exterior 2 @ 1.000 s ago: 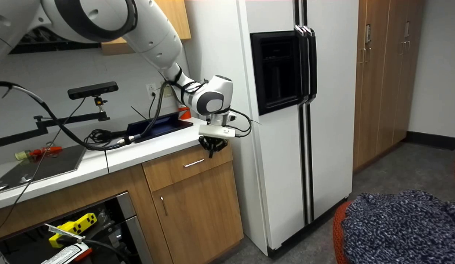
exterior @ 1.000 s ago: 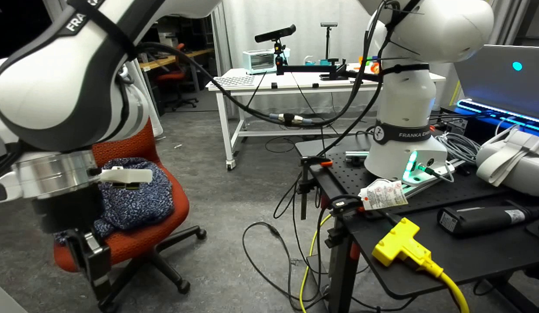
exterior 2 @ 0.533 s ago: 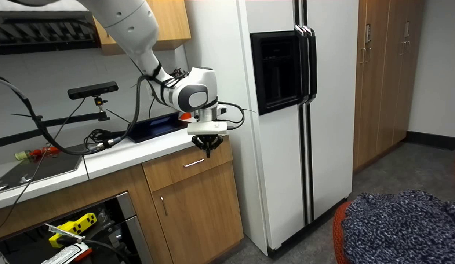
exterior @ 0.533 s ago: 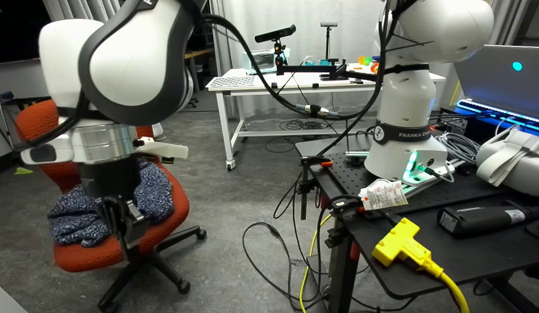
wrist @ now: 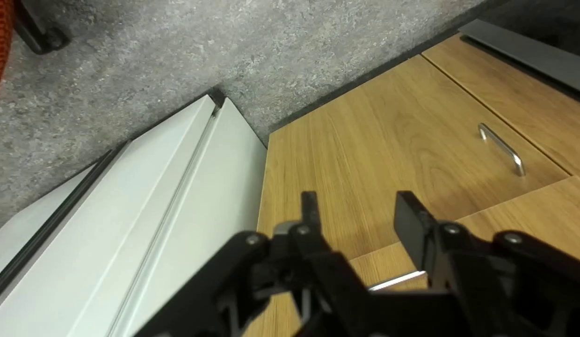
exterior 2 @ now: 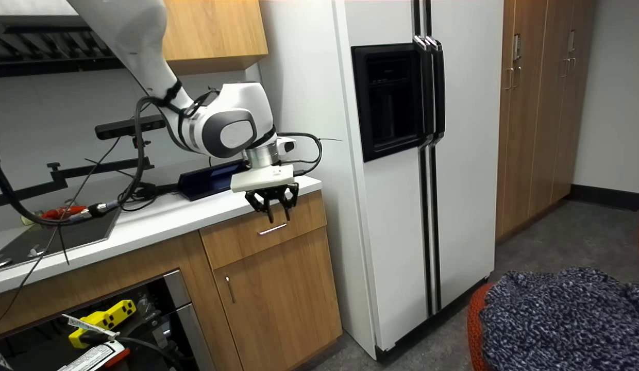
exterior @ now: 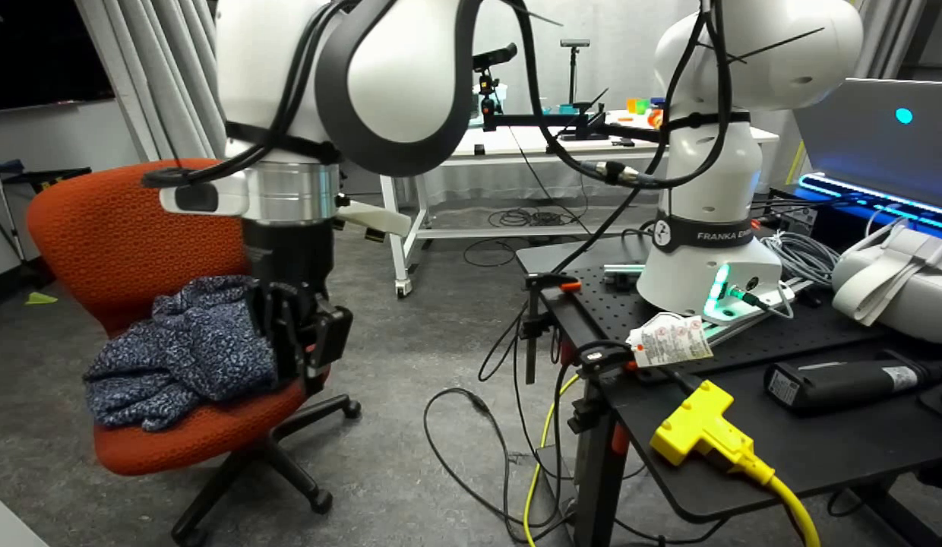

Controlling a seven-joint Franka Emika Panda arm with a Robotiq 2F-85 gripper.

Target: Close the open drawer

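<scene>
The drawer's white inner walls and tan rim do not show in any view. A wooden front panel (exterior 2: 232, 239) with a silver bar handle (exterior 2: 272, 229) sits flush below the white counter. The panel (wrist: 373, 266) and handle (wrist: 395, 281) also show in the wrist view, partly hidden by the fingers. My black gripper (exterior 2: 279, 219) is open and points down, its fingertips overlapping the panel just above the handle in that exterior view. The gap to the panel cannot be told. The fingers (wrist: 357, 194) are apart with nothing between them in the wrist view; the gripper (exterior: 311, 372) hangs before a chair in an exterior view.
The white counter (exterior 2: 175, 221) has a dark blue tray (exterior 2: 211, 180). A wooden cupboard door (exterior 2: 283, 293) is below the panel. A white fridge (exterior 2: 464, 180) stands beside it. An orange chair (exterior: 129, 228) holds a dark blue cloth (exterior: 190, 349). A black table (exterior: 805, 441) carries a yellow power block (exterior: 699, 425).
The arm has swung across the panel, leftward in the view with the fridge and rightward in the view with the chair. The gripper's fingers, together before, have opened.
</scene>
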